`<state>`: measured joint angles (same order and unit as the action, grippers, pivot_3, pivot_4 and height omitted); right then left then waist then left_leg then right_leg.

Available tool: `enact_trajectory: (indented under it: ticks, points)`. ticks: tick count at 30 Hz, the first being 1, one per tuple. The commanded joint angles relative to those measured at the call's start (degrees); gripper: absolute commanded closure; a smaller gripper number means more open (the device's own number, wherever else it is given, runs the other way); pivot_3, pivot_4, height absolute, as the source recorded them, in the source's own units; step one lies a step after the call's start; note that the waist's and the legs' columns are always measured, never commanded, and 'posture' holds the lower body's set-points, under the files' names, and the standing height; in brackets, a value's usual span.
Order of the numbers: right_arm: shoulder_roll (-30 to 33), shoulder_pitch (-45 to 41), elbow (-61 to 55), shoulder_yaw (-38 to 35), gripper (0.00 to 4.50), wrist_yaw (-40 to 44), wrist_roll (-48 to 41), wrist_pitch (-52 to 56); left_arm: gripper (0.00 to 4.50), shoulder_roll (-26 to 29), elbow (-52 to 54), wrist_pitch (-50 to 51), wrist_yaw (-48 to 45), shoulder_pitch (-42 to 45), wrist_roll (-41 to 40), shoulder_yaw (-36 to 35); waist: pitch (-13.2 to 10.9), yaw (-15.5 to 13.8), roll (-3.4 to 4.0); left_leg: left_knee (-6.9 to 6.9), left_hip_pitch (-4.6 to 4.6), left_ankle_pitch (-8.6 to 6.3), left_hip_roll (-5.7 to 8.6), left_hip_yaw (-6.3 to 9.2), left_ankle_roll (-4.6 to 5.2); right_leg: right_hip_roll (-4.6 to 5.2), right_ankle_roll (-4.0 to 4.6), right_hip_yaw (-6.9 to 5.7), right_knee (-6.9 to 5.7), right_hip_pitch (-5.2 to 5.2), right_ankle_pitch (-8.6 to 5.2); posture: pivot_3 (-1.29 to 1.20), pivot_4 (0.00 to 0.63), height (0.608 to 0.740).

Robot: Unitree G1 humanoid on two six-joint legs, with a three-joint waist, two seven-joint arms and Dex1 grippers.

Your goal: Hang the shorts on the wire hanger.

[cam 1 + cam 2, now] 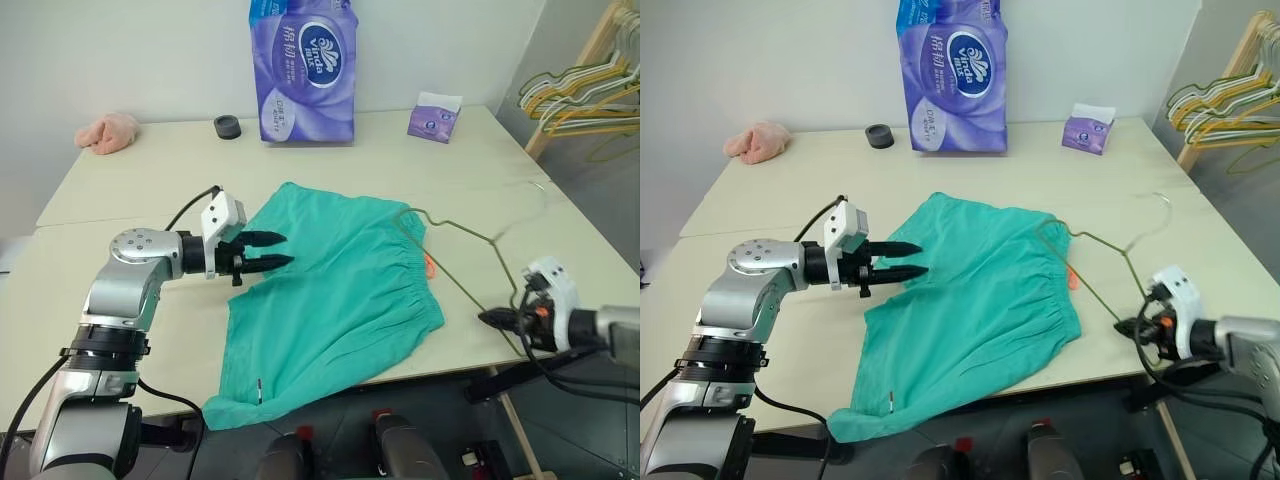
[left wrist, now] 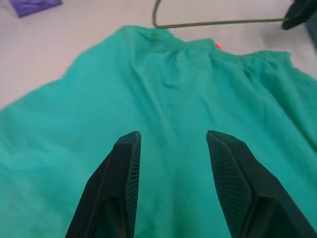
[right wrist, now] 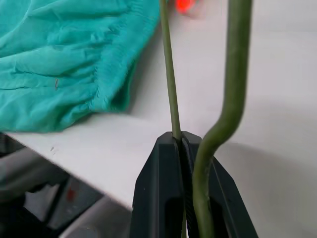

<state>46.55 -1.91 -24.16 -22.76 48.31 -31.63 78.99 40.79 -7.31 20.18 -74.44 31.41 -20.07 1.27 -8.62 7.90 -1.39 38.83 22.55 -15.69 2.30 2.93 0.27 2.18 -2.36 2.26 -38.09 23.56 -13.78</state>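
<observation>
The teal-green fabric shorts (image 1: 330, 300) lie spread flat on the cream table (image 1: 150, 180), one leg hanging over its near edge. My left gripper (image 1: 268, 251) hovers over their left side with its two black fingers parted, holding nothing. My right gripper (image 1: 497, 318) is clamped on the thin olive-brown wire hanger (image 1: 470, 232), which is held up off the table, its far end over the gathered waistband, near the table's right edge.
</observation>
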Motion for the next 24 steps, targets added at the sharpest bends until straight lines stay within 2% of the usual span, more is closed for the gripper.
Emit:
enact_trajectory:
  ticks: [1,5,16,24]
  points:
    - [0.1,2.7,-2.8,-6.0,4.50,-0.8,-3.4,4.4,2.29,0.9,1.7,-0.4,-1.6,0.9,-0.7,0.5,0.0,0.2,0.01,0.00,-0.03,0.00,0.00,-0.03,0.00,0.00,0.00,0.02,0.00,-0.03,0.00,-0.29,0.132,0.740]
    - [0.0,3.4,-1.7,-6.5,4.50,-2.3,-4.6,5.2,2.29,0.4,0.6,-0.8,-1.7,2.1,-0.3,1.2,0.0,0.8,0.01,-0.01,-0.08,-0.02,-0.02,-0.05,0.03,-0.08,-0.02,0.03,0.00,-0.06,-0.01,-0.29,0.132,0.740]
    - [2.3,-1.7,2.2,0.4,4.50,-4.3,-7.1,6.8,2.29,0.9,1.8,-2.2,-1.2,1.9,0.9,2.3,0.0,1.6,0.00,-0.01,-0.05,-0.03,-0.01,-0.03,0.06,-0.10,-0.08,0.01,0.03,-0.06,-0.05,-0.27,0.130,0.740]
    - [1.5,-5.1,7.2,-2.5,4.50,-5.1,-9.8,10.3,2.29,1.2,3.5,-1.6,-0.8,0.0,0.3,2.0,0.0,1.6,0.01,-0.01,-0.05,-0.03,-0.02,-0.02,0.06,-0.09,-0.08,0.02,0.04,-0.07,-0.05,-0.27,0.128,0.740]
